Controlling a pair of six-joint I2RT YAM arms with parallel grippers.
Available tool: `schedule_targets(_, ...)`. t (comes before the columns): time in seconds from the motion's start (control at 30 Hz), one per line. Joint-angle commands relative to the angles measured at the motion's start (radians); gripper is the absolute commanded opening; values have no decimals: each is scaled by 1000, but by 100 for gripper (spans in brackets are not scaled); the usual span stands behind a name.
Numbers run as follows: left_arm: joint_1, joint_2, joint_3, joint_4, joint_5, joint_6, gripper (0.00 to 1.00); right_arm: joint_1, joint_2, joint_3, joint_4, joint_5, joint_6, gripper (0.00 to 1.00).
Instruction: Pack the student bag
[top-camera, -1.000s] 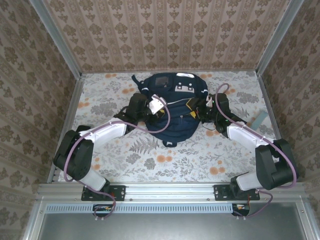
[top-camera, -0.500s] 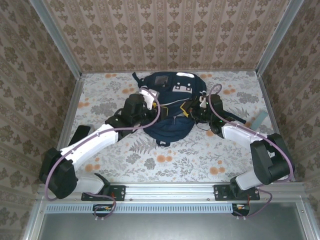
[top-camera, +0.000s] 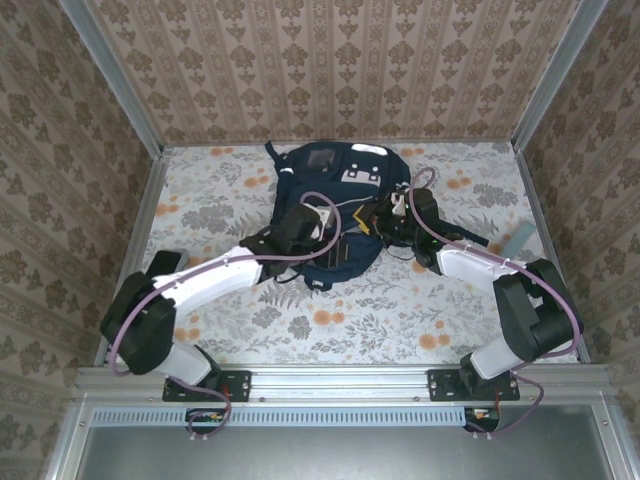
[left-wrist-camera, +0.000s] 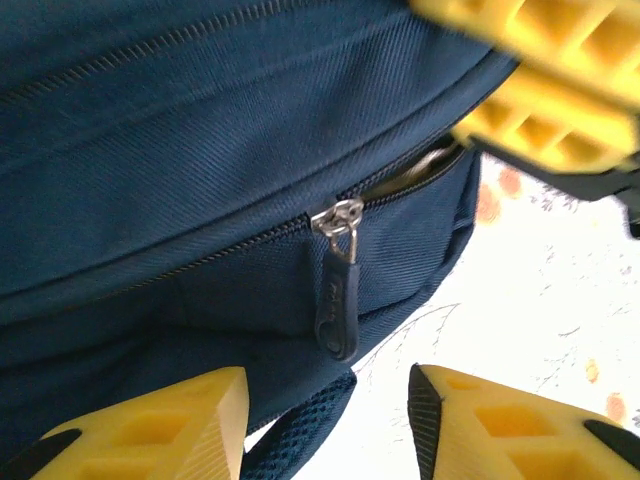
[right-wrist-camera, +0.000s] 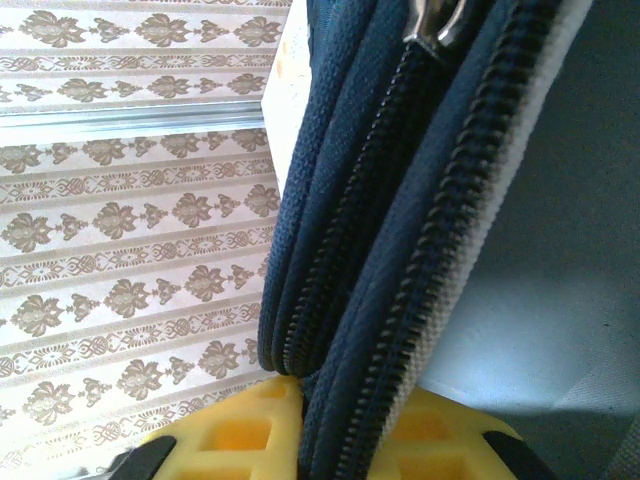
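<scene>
The student bag (top-camera: 345, 185), a navy backpack with grey-white patches, lies at the table's far middle. My right gripper (top-camera: 388, 216) is at its right side. In the right wrist view its yellow fingers (right-wrist-camera: 250, 435) are shut on the bag's zippered edge (right-wrist-camera: 400, 300). My left gripper (top-camera: 326, 226) sits at the bag's near front. It is open in the left wrist view (left-wrist-camera: 325, 425), with a dark zipper pull (left-wrist-camera: 338, 305) hanging just beyond the fingertips and a mesh strap end (left-wrist-camera: 300, 435) between them. The right gripper's yellow fingers (left-wrist-camera: 545, 85) show at the upper right.
A pale blue flat object (top-camera: 519, 240) lies by the right wall. Wallpapered walls (top-camera: 330, 70) close in the table on three sides. Flowered tabletop (top-camera: 380, 310) lies bare in front of the bag.
The left gripper has swung from the bag's left side to its near front. The right gripper has closed on the bag's edge, and the bag's near part has shifted slightly left.
</scene>
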Motion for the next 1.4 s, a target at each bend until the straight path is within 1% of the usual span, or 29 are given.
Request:
schedule_targets(0.0, -10, 32, 68, -13, 15, 4, 45, 10, -1, 41, 71, -26, 1, 13)
schedule_targets(0.13, -10, 60, 80, 17, -13, 1, 40, 13, -6, 36, 70, -26, 2, 12)
schedule_targets(0.27, -11, 76, 82, 25, -57, -13, 32, 17, -8, 30, 66, -23, 2, 11)
schedule_targets(0.37, -11, 81, 80, 21, -87, -19, 23, 19, -10, 25, 62, -22, 2, 10)
schedule_targets(0.43, -10, 80, 81, 12, -104, -17, 14, 20, -14, 20, 53, -14, 0, 9)
schedule_targets(0.57, -11, 60, 79, -35, -160, 17, 2, 16, -45, 8, -25, 44, -34, 4)
schedule_targets(0.67, -13, 31, 61, -91, -265, 73, 0, 8, -81, -3, -116, 115, -74, 0)
schedule_targets(0.73, -11, 9, 39, -121, -343, 113, 0, -8, -106, -21, -146, 150, -87, 0)
schedule_targets(0.83, 8, -17, 14, -155, -397, 152, 0, -33, -128, -53, -160, 175, -87, 0)
schedule_targets(0.97, 66, -61, -33, -142, -386, 172, 0, -58, -143, -76, -193, 194, -105, 0)
schedule_targets(1.1, 135, -107, -70, -119, -345, 197, 0, -87, -159, -88, -222, 209, -139, 0)
schedule_targets(1.17, 159, -138, -89, -103, -314, 214, 0, -104, -145, -78, -233, 194, -169, 0)
schedule_targets(1.2, 166, -154, -101, -89, -290, 228, 0, -113, -142, -66, -238, 175, -185, 0)
schedule_targets(1.27, 167, -181, -119, -66, -243, 260, 0, -124, -84, -37, -241, 136, -214, 0)
schedule_targets(1.37, 145, -215, -151, -19, -172, 302, 0, -136, -43, -2, -232, 75, -241, 0)
